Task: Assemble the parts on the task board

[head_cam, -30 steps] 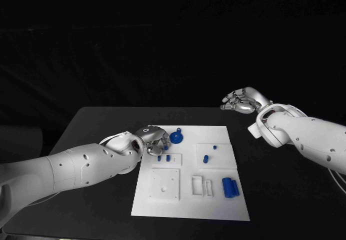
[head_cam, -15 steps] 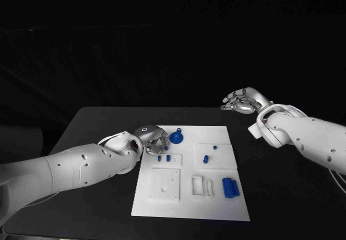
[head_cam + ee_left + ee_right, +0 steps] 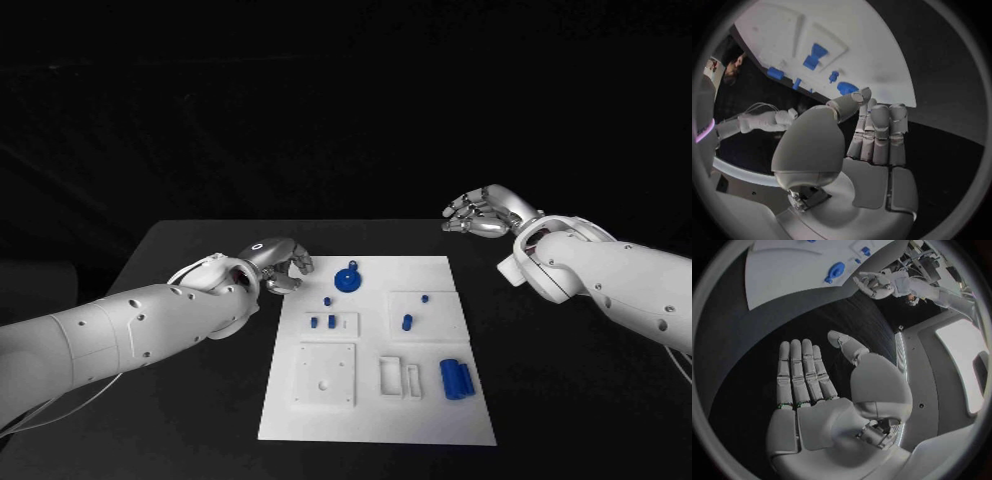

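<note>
The white task board [image 3: 433, 410] lies in the middle of the table. A round blue disc part [image 3: 348, 278] sits near its far left corner, with a small blue peg [image 3: 327, 299] just in front of it. Two short blue parts [image 3: 323, 322] stand in a recess; a blue cylinder [image 3: 457, 378] lies at the right. My left hand [image 3: 274, 262] hovers just off the board's far left edge, fingers curled and close together [image 3: 876, 130], holding nothing. My right hand [image 3: 483, 212] hangs beyond the board's far right corner, palm flat and empty [image 3: 807, 390].
More small blue parts [image 3: 407, 321] lie in the board's right recess. White empty recesses [image 3: 329, 372] take up the board's near half. The black table [image 3: 188, 400] has free room on both sides of the board.
My left hand has drawn back to the left, off the board and away from the disc part. The small peg beside the disc is now uncovered. The right hand has stayed put.
</note>
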Motion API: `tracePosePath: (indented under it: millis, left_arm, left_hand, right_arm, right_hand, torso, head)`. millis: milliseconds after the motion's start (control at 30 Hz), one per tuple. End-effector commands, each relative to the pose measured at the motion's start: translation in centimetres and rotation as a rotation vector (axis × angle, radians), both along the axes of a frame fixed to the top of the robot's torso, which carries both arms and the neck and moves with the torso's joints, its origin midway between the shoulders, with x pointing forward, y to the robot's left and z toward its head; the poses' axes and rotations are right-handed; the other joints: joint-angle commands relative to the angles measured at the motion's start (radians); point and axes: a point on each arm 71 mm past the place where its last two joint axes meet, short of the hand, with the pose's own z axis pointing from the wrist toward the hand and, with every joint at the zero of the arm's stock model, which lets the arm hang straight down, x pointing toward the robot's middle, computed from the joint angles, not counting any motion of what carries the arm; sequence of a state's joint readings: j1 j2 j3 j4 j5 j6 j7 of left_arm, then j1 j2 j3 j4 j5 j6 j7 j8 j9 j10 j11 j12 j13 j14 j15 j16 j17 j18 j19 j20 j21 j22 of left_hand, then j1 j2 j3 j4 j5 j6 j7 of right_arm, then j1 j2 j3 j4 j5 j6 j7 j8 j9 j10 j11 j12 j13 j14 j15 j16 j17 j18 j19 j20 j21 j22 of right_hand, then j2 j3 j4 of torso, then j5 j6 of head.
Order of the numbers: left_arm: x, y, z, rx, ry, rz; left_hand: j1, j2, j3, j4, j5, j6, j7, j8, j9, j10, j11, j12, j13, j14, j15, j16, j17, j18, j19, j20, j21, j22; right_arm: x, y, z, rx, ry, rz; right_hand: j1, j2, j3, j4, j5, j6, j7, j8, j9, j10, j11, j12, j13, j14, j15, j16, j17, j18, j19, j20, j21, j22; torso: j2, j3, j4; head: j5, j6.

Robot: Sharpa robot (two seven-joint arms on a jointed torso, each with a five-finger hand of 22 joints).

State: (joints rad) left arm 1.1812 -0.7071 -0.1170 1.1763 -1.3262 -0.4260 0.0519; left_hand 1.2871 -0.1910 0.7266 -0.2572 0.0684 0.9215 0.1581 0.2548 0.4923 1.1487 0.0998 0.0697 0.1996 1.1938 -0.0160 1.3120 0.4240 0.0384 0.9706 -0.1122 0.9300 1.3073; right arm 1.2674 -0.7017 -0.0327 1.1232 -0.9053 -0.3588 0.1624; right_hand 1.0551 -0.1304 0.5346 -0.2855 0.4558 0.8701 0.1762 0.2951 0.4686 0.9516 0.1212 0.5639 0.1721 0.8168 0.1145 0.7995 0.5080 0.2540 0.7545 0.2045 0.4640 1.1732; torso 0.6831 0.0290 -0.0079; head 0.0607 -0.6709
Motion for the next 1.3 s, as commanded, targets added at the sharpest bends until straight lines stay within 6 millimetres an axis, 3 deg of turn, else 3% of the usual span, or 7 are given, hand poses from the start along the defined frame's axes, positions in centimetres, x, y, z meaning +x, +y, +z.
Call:
tracePosePath:
  millis: [33, 133, 167, 467, 567, 700, 1300]
  left_arm:
    - [0.6, 1.4, 1.2, -0.260, 0.076, 0.101]
    - [1.0, 2.4, 2.3, -0.454, 0.151, 0.176]
    - [1.1, 2.7, 2.5, -0.527, 0.182, 0.200]
    - [0.1, 2.4, 4.1, -0.933, 0.322, 0.091]
    - [-0.3, 1.9, 4.2, -0.972, 0.350, 0.064]
    - [-0.6, 1.3, 4.2, -0.985, 0.366, 0.045]
    - [-1.0, 0.4, 4.3, -0.992, 0.380, 0.024]
  left_hand:
    - [-0.027, -0.002, -0.009, 0.014, -0.007, -0.007, -0.001, -0.003, 0.000, 0.022, -0.004, 0.010, 0.005, -0.010, -0.002, -0.014, -0.007, 0.086, -0.011, 0.001, -0.009, 0.013]
    - [-0.059, -0.007, -0.032, 0.028, -0.008, -0.005, -0.001, 0.001, 0.002, 0.045, -0.012, 0.022, 0.013, -0.014, -0.010, -0.026, -0.013, 0.083, -0.020, -0.001, -0.015, 0.012]
    - [-0.068, -0.006, -0.039, 0.030, -0.007, -0.005, -0.002, 0.003, 0.003, 0.049, -0.014, 0.023, 0.014, -0.026, -0.012, -0.042, -0.020, 0.080, -0.030, 0.000, -0.023, 0.009]
    - [-0.161, 0.044, -0.140, 0.017, -0.012, -0.004, -0.011, 0.025, 0.016, 0.096, -0.014, 0.043, 0.035, -0.152, -0.002, -0.271, -0.116, 0.020, -0.179, 0.024, -0.169, -0.047]
    - [-0.175, 0.053, -0.153, -0.001, -0.008, -0.006, -0.010, 0.029, 0.020, 0.098, -0.008, 0.037, 0.036, -0.232, 0.048, -0.407, -0.164, -0.012, -0.256, 0.046, -0.247, -0.079]
    - [-0.165, 0.067, -0.157, -0.022, 0.006, -0.012, -0.008, 0.033, 0.023, 0.099, -0.006, 0.024, 0.033, -0.224, 0.072, -0.514, -0.180, -0.017, -0.275, 0.067, -0.283, -0.090]
    - [-0.163, 0.070, -0.163, -0.023, 0.008, -0.021, -0.004, 0.032, 0.022, 0.098, -0.003, 0.014, 0.030, -0.215, 0.080, -0.567, -0.172, -0.012, -0.276, 0.076, -0.295, -0.087]
  right_arm:
    - [-0.6, 0.4, -0.8, -0.095, 0.063, 0.079]
    - [-1.1, 0.5, -1.1, -0.163, 0.070, 0.115]
    - [-1.3, 0.6, -1.3, -0.189, 0.072, 0.129]
    - [-3.5, 3.3, -2.8, -0.558, 0.014, 0.257]
    - [-4.0, 4.0, -3.5, -0.643, 0.009, 0.276]
    - [-4.6, 4.8, -4.2, -0.719, -0.026, 0.282]
    - [-5.8, 7.1, -6.1, -0.850, -0.118, 0.294]
  right_hand:
    - [0.014, -0.002, 0.013, 0.000, -0.010, 0.010, -0.001, 0.007, 0.000, 0.019, -0.003, -0.025, -0.011, 0.060, -0.028, 0.024, -0.001, 0.008, 0.062, -0.022, 0.026, 0.003]
    - [0.018, 0.003, 0.021, -0.002, -0.036, 0.019, -0.005, 0.013, 0.003, 0.058, -0.007, -0.073, -0.025, 0.156, -0.076, 0.057, 0.001, 0.008, 0.162, -0.064, 0.064, 0.006]
    - [0.024, 0.006, 0.020, -0.001, -0.048, 0.025, -0.008, 0.017, 0.005, 0.084, -0.014, -0.097, -0.029, 0.214, -0.107, 0.088, 0.013, 0.008, 0.229, -0.093, 0.097, 0.013]
    - [0.063, -0.006, 0.036, -0.004, -0.113, 0.049, -0.023, 0.028, 0.010, 0.186, -0.049, -0.192, -0.028, 0.368, -0.153, 0.193, 0.087, 0.008, 0.403, -0.182, 0.196, 0.057]
    - [0.070, -0.018, 0.058, -0.002, -0.137, 0.043, -0.021, 0.022, 0.006, 0.164, -0.040, -0.242, -0.044, 0.387, -0.146, 0.196, 0.095, 0.008, 0.426, -0.193, 0.203, 0.059]
    - [0.075, -0.038, 0.096, -0.001, -0.176, 0.053, -0.023, 0.023, 0.000, 0.180, -0.037, -0.287, -0.060, 0.414, -0.143, 0.197, 0.107, 0.008, 0.454, -0.205, 0.213, 0.063]
    - [0.077, -0.084, 0.200, 0.025, -0.276, 0.085, -0.033, 0.029, -0.016, 0.245, -0.042, -0.366, -0.078, 0.434, -0.148, 0.210, 0.161, 0.008, 0.474, -0.219, 0.251, 0.106]
  torso:
    - [0.000, 0.0005, -0.0016]
    - [0.000, 0.0011, -0.0015]
    - [0.000, 0.0010, -0.0007]
    - [-0.002, 0.0018, -0.0022]
    - [-0.002, 0.0010, -0.0010]
    - [0.000, -0.0006, -0.0005]
    - [0.001, -0.0006, 0.0010]
  head:
    - [-0.009, 0.007]
    - [-0.018, 0.013]
    - [-0.020, 0.014]
    - [-0.037, 0.028]
    - [-0.041, 0.032]
    - [-0.046, 0.036]
    - [-0.047, 0.027]
